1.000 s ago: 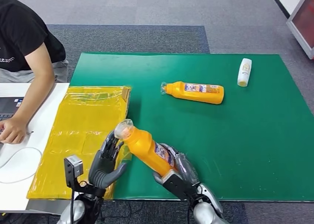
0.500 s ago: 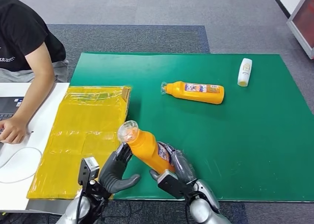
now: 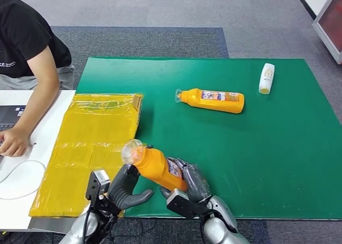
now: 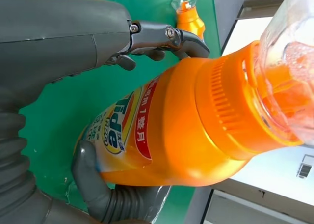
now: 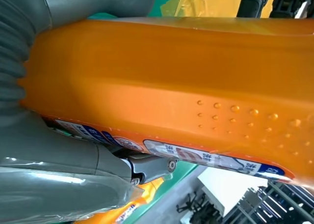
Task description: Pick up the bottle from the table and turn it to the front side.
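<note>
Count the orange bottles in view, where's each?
2. One orange bottle is held off the green mat near its front edge by the right hand, with the left hand at its neck. The second orange bottle lies on its side mid-mat.

I see an office-like test room, grey carpet tiles, a green mat, a person at a white desk with laptop.

Grey carpet tiles with a darker grey patch lie beyond the green surface, a white desk stands to the left, evenly lit.
</note>
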